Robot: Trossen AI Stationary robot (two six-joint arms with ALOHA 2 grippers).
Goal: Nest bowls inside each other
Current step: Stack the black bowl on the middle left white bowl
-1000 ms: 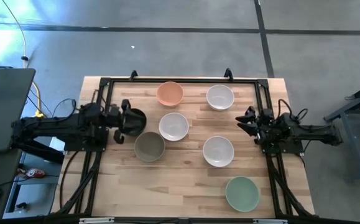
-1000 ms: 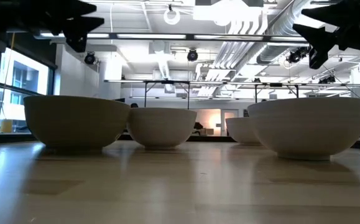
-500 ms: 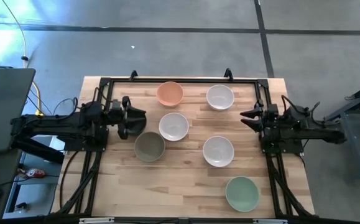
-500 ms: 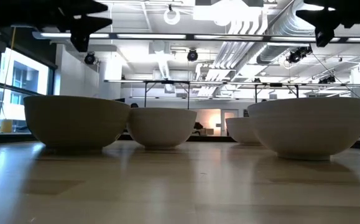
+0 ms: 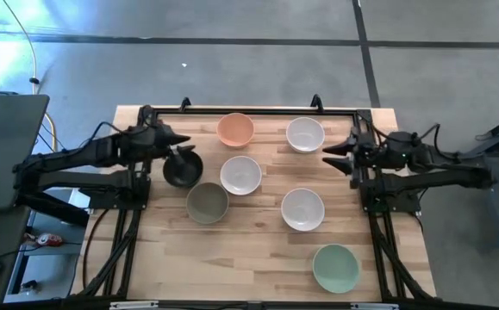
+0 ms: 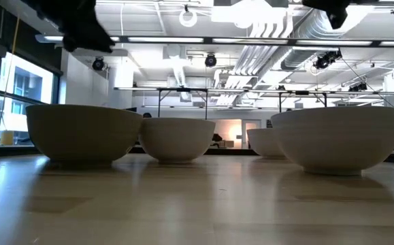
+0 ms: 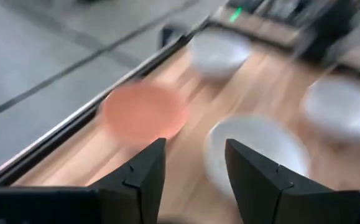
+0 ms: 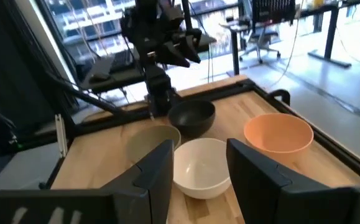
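Observation:
Seven bowls sit apart on their bases on the wooden table (image 5: 258,245). They are peach-orange (image 5: 236,129), black (image 5: 183,167) and olive-grey (image 5: 207,203), three white ones (image 5: 305,134) (image 5: 240,175) (image 5: 302,209), and pale green (image 5: 335,267). My left gripper (image 5: 184,139) hangs open above the table's left side, just beyond the black bowl's far rim, with nothing between its fingers (image 7: 195,163). My right gripper (image 5: 329,155) hangs open high at the right side, between the two right-hand white bowls, also empty (image 8: 199,163).
A black metal frame (image 5: 249,111) runs along the table's far edge and down both sides by the arm bases. Nearest the table's near edge is the pale green bowl. In the low view the olive-grey bowl (image 6: 84,133) and a white bowl (image 6: 336,138) stand nearest.
Both grippers have tipped up from pointing down toward level. The left one has moved off the black bowl toward the far edge, so that bowl now shows whole. The right one has climbed. No bowl has moved.

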